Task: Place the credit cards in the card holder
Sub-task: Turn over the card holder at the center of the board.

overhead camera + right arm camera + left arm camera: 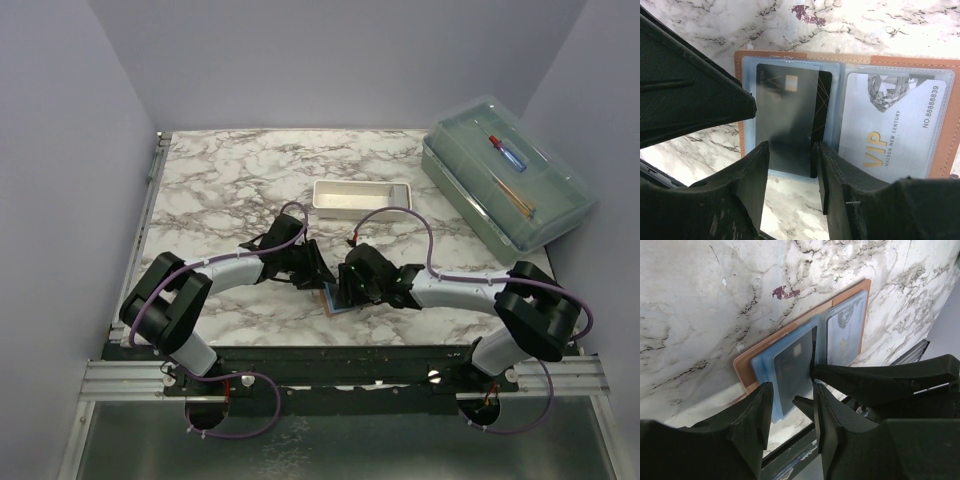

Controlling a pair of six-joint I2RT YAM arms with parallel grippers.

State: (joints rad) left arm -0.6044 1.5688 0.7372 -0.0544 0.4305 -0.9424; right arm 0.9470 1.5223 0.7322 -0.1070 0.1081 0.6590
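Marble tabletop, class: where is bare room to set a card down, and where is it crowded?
Bare: far-left marble tabletop, between the side wall and the white rectangular tray; also near-left, beside the left arm. Crowded: centre, where left gripper and right gripper meet over the open tan wallet; far right, filled by the clear lidded box.

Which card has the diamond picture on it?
The pale card with gold VIP lettering. The dark card beside it has no diamond.
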